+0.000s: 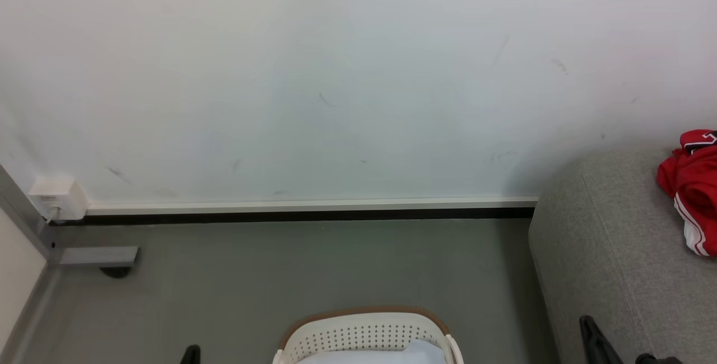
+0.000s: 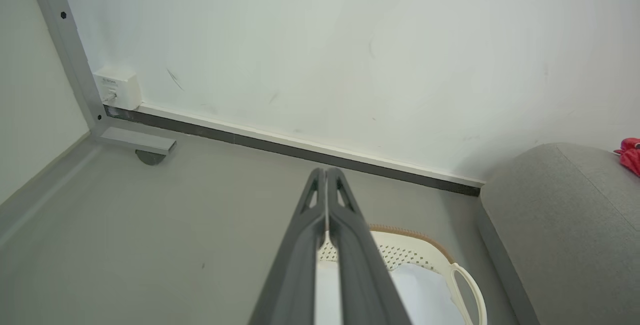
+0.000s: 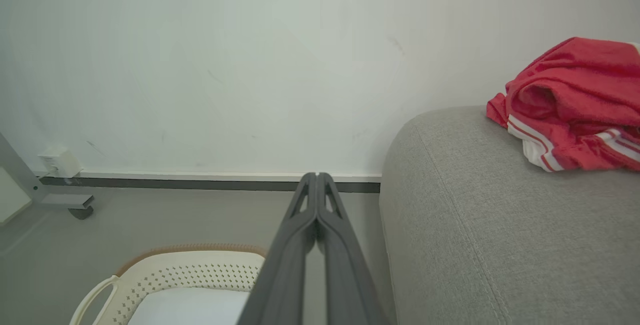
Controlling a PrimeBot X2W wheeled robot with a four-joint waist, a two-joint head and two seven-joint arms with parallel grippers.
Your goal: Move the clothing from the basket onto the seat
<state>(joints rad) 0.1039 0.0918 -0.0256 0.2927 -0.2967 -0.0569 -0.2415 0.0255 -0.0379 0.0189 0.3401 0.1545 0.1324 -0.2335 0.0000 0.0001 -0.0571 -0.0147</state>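
The right wrist view shows the clothing (image 3: 575, 100) as a red heap with white striped trim on the seat (image 3: 475, 225), right of the basket (image 3: 195, 270); the left wrist view catches just a red corner of it. A pale cloth (image 3: 190, 307) lies in the basket. The left tool (image 2: 326, 172) and right tool (image 3: 316, 177), one on each side of the basket, are pressed closed and empty. Behind the basket, grey floor (image 1: 280, 274) meets a scuffed white wall (image 1: 336, 73), with a socket box (image 1: 56, 196) off to its left.

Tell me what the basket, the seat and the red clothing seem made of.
The basket: apparently moulded cream plastic, matte, judging by its perforated wall. The seat: grey woven upholstery, weave visible. The clothing: thin red fabric, possibly synthetic, creasing softly.
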